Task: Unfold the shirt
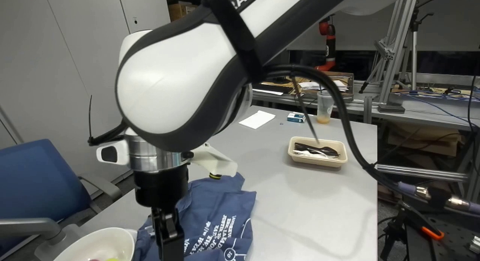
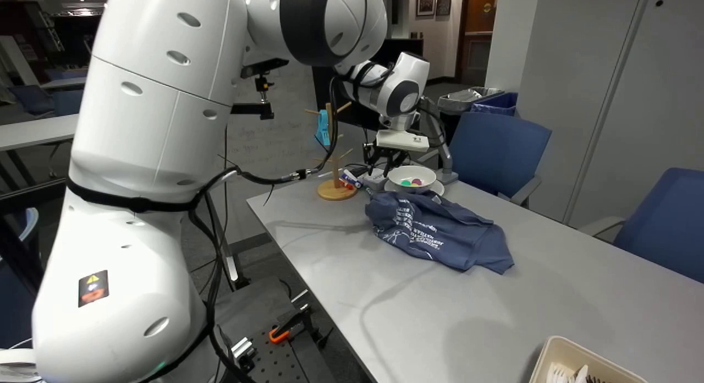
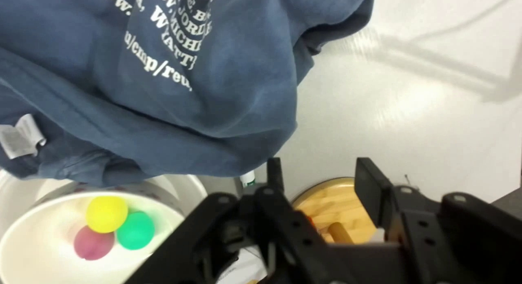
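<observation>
Shirt (image 2: 440, 231): rumpled navy cloth, lettering up, just beside the white bowl (image 3: 36, 239).
Gripper (image 3: 318, 163): fingers apart, gripping nothing, near the bowl.
Folded edge (image 3: 195, 147): best pinched by its top layer, then drawn slowly away from the bowl.

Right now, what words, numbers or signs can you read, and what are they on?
"RAN", cut short, on the robot arm.
"u/cmp/reu," on the shirt.
"WYATT" on the shirt.
"www." on the shirt.
"JORD", cut short, on the shirt.
"MICHE", cut short, on the shirt.
"JUSTIN" on the shirt.
"ERIC" on the shirt.
Yellow warning triangle on the arm's sticker.
Too small or blurred: the shirt's other lettering, its tag, the small box.
</observation>
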